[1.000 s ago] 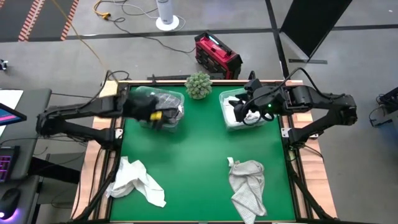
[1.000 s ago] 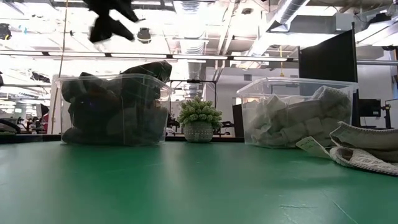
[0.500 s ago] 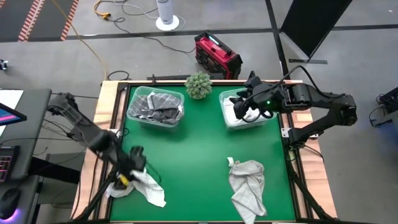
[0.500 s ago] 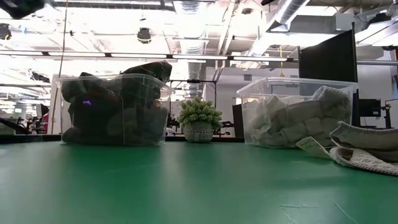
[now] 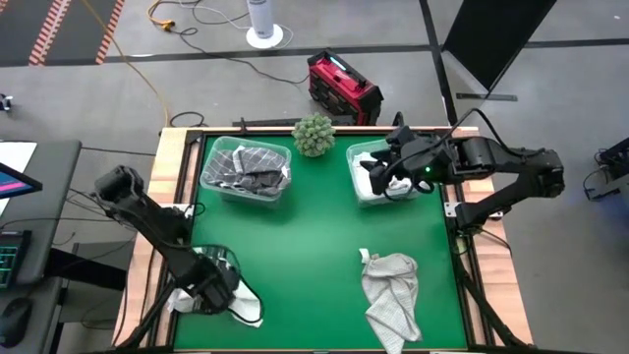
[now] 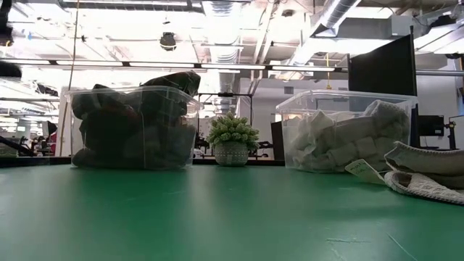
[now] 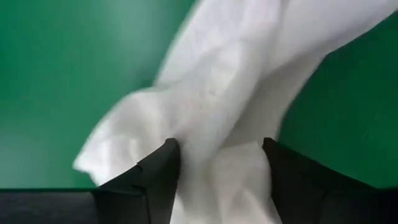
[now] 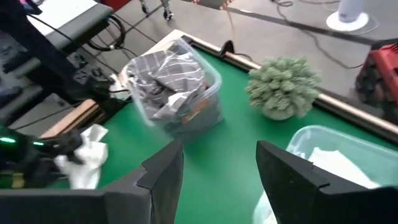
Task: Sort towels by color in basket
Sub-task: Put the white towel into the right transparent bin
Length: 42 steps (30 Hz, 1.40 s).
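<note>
A white towel (image 5: 246, 306) lies crumpled on the green table near its front left corner. My left gripper (image 5: 212, 286) points straight down over it, open, with a bunched ridge of the towel (image 7: 217, 106) between its two fingers. A light checked towel (image 5: 391, 292) lies near the front right. The far left bin (image 5: 246, 169) holds dark and plaid towels. The far right bin (image 5: 376, 179) holds white ones. My right gripper (image 5: 390, 173) hovers open above the right bin, with nothing between its fingers (image 8: 217, 163). My left gripper comes at the white towel from above, its open fingers (image 7: 163, 171) on either side of a raised fold (image 7: 219, 163) of the cloth. Whether the pads touch the cloth I cannot tell. The towel lies slack on the table.
A small potted plant (image 5: 314, 135) stands at the far edge between the two bins. The middle of the green table (image 5: 314, 236) is bare. A wooden rim (image 5: 169, 167) frames the table. In the low view the checked towel (image 6: 428, 177) lies at the right.
My left gripper has swung from above the dark bin toward the table's near left corner, has come down and tipped to point straight down over the white towel. Both towels lie where they were.
</note>
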{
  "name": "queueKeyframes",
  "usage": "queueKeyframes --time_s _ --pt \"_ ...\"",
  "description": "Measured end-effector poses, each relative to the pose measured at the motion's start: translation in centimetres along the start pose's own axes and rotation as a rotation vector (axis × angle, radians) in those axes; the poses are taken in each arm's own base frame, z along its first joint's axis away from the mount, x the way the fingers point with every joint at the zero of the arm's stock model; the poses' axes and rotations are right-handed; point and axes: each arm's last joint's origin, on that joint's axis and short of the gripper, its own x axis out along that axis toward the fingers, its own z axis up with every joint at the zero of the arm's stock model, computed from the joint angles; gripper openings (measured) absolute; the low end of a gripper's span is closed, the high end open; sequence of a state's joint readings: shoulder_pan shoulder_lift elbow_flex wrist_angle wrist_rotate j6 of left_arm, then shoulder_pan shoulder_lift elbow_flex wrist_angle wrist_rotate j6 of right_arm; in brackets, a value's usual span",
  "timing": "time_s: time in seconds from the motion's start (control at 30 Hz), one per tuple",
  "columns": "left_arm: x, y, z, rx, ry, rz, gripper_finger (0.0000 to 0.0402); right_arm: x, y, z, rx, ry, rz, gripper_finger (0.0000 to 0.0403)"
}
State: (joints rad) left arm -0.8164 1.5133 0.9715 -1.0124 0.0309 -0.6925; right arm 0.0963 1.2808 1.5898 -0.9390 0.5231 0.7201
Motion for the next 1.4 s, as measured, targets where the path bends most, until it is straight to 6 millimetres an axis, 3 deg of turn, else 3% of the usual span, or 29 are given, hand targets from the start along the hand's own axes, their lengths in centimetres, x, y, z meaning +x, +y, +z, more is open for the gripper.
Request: queueKeyframes --time_s 0.17,0.3,0.4,0.5,0.57,0.8,0.97,1.13,1.4 --pt "3.6 0.3 -0.3 0.007 0.135 0.088 0.0232 -0.6 0.9 -0.6 0.033 0.012 0.045 0.0227" --pt "5.1 0.7 -0.6 0.010 0.173 0.061 0.0219 -1.0 1.5 -0.9 0.072 0.012 0.086 0.0227" --pt "5.0 0.7 -0.7 0.017 0.156 0.030 0.0164 -1.3 2.1 -1.0 0.082 -0.005 0.129 0.0227" --pt "4.4 0.9 -0.7 0.016 0.123 0.019 0.0062 -1.5 2.4 -0.9 0.087 -0.024 0.144 0.0227" --pt "3.7 1.2 -0.6 -0.026 0.074 0.025 0.0019 -1.5 2.5 -0.8 0.085 -0.038 0.141 0.0227" --pt "-0.5 3.8 -0.5 -0.244 -0.219 0.073 0.0005 -0.6 2.5 -0.7 0.087 -0.046 0.114 0.0227" --pt "-4.8 6.4 -0.7 -0.298 -0.540 0.040 0.0004 2.4 4.5 -1.2 0.010 -0.054 0.135 0.0227" --pt "-8.7 8.1 -1.0 -0.179 -0.852 0.018 0.0003 5.8 8.2 -1.5 -0.172 -0.091 0.380 0.0228" --pt "-11.5 10.4 -1.0 -0.256 -1.064 -0.029 0.0002 9.3 10.2 -2.8 -0.252 -0.012 0.429 0.0249"
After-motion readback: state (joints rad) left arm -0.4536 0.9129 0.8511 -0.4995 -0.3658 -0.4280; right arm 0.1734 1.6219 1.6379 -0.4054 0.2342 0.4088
